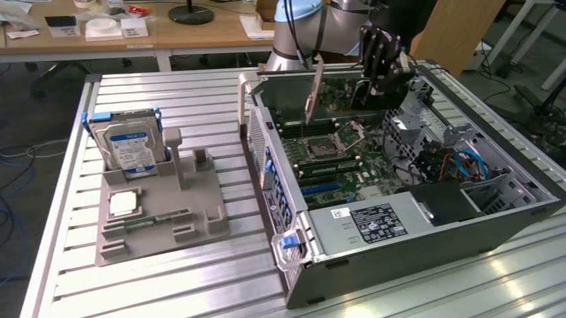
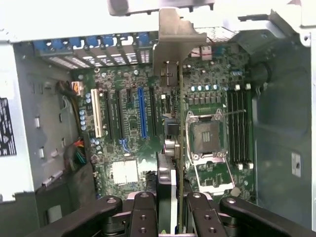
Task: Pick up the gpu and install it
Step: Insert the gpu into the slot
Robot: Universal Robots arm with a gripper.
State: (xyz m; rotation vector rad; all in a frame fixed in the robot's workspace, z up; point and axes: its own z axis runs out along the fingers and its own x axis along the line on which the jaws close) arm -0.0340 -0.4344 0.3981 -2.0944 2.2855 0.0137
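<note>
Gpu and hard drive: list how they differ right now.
The gpu is a thin card with a silver bracket; the hard drive is a boxy silver block with a blue-white label. The gpu is gripped by the tool over the motherboard in the open case; the hard drive sits in a grey holder on the table, at the exterior view's left. Both stand on edge.

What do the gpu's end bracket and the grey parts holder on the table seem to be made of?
End bracket of the thin, flat, dark-board gpu: likely sheet metal, pale silver with a bent lip and a dull sheen. Grey stepped parts holder: probably moulded or printed plastic, matte, uniform grey, no glints.
</note>
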